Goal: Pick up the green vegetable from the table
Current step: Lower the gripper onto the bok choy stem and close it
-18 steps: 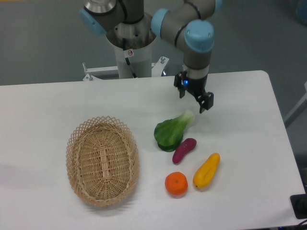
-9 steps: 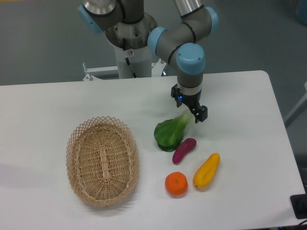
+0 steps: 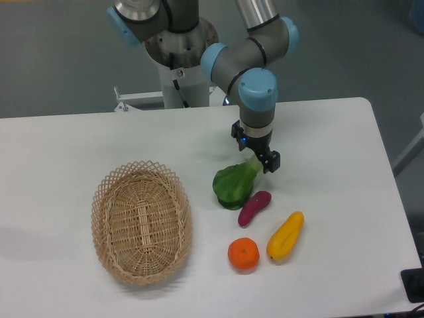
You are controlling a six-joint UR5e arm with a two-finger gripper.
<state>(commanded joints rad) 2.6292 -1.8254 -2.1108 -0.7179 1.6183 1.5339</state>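
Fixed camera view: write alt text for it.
A robot arm's open gripper hovers at the pale stalk of a green vegetable on a white table. Nearby lie an eggplant, orange, yellow fruit and wicker basket.

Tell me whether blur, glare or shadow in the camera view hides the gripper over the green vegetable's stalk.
Fixed camera view: even, soft lighting, no glare on the table; the green vegetable is sharp at its leaf, its pale stalk partly covered by the gripper; only faint shadows; finger spacing too small to judge.
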